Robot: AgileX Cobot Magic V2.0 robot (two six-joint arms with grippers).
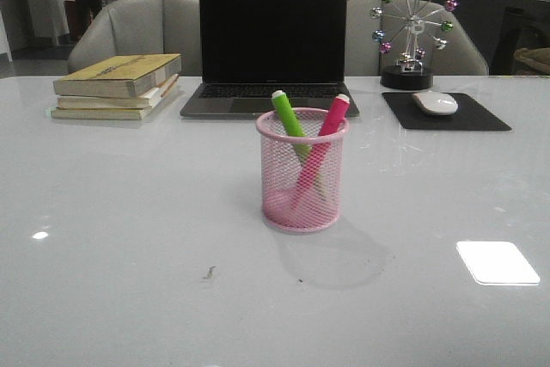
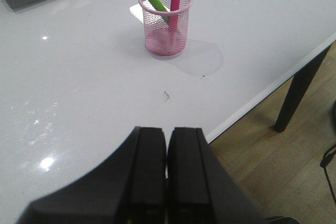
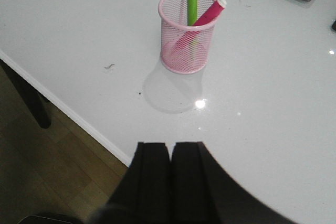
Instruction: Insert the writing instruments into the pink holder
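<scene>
With the green marker (image 1: 290,117) and pink marker (image 1: 329,123) already leaned crossed inside the pink holder (image 1: 302,180), and the left gripper (image 2: 166,150) and right gripper (image 3: 170,163) pulled well back from the holder, closed and empty, only a careless sweep could tip it.

The tabletop (image 1: 129,238) is smooth and glossy, mirroring lamp glare. The pink cup (image 1: 302,174) is fine wire mesh. Both markers, green (image 1: 289,115) and pink (image 1: 332,118), look like smooth plastic. Each pincer (image 2: 167,150) is matt black.
</scene>
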